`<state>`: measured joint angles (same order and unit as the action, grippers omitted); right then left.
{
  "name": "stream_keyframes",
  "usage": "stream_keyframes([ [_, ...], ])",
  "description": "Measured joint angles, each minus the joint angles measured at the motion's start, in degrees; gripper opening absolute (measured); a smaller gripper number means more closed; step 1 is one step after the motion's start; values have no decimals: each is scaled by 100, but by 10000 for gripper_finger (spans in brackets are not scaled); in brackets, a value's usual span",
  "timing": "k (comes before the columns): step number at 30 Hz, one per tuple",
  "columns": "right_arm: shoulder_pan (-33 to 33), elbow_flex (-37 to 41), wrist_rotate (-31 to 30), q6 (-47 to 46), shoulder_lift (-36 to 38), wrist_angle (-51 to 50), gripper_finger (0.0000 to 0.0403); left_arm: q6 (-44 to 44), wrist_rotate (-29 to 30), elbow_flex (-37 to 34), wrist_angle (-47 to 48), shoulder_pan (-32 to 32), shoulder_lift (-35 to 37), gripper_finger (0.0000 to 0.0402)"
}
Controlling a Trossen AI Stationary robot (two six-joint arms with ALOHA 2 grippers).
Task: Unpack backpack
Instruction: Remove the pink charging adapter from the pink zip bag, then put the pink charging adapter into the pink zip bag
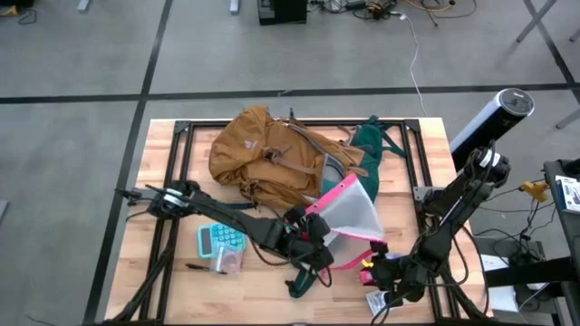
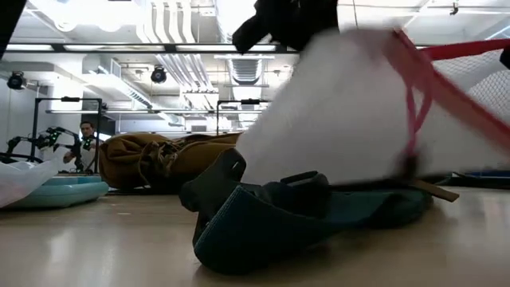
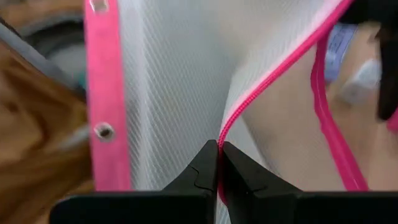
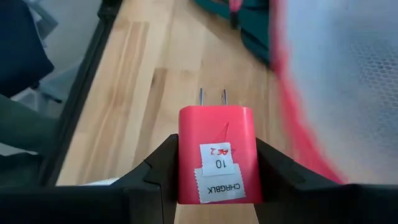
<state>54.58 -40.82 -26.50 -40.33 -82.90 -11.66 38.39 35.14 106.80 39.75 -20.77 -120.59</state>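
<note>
The backpack (image 1: 263, 154) lies slumped on its side toward the far middle of the counter (image 1: 163, 181), its mouth turned toward the arms and its green back panel and straps (image 1: 376, 145) spilling out to the right, a pose that leaves the opening reachable. Just in front of it, the clear pouch with the pink edging (image 1: 349, 213) is lifted off the wood: the left gripper (image 3: 217, 155) has its fingers pinched tight on the pink zipper seam, so the pouch hangs open and steady, probably to let things be put in. Beside and below it, near the front right of the counter, the right gripper (image 4: 216, 163) holds a red plug-in charger (image 4: 216, 152) between its fingers, clamped across the body with the two prongs pointing away; I judge it is on its way to the pouch. Further out, a teal calculator (image 1: 220, 240) and a small clear packet (image 1: 228, 263) lie on the front left, seemingly already unpacked, and a dark green strap (image 1: 304, 282) trails toward the front edge.
</note>
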Motion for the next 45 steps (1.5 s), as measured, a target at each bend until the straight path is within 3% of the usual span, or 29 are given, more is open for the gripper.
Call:
stream_keyframes([
  [7, -151, 2, -50, 49, -596, 567, 126, -591, 171, 26, 7, 229, 592, 0],
  [19, -436, 4, 5, 347, -1198, 1099, 126, -634, -16, 28, -444, 280, 889, 0],
  [27, -381, 4, 78, 644, 175, 971, 126, -295, -31, 37, -468, 204, 896, 0],
  [35, -644, -13, -1240, 1605, 1860, 569, 126, 105, -137, 35, -1066, -108, 828, 0],
  [40, -1144, -11, -1258, 1789, 1956, 340, 126, 20, -148, 35, -1704, -366, 828, 0],
  [45, -1548, -10, -1245, 1786, 1598, 369, 126, 224, 91, 25, -1791, -601, 754, 0],
])
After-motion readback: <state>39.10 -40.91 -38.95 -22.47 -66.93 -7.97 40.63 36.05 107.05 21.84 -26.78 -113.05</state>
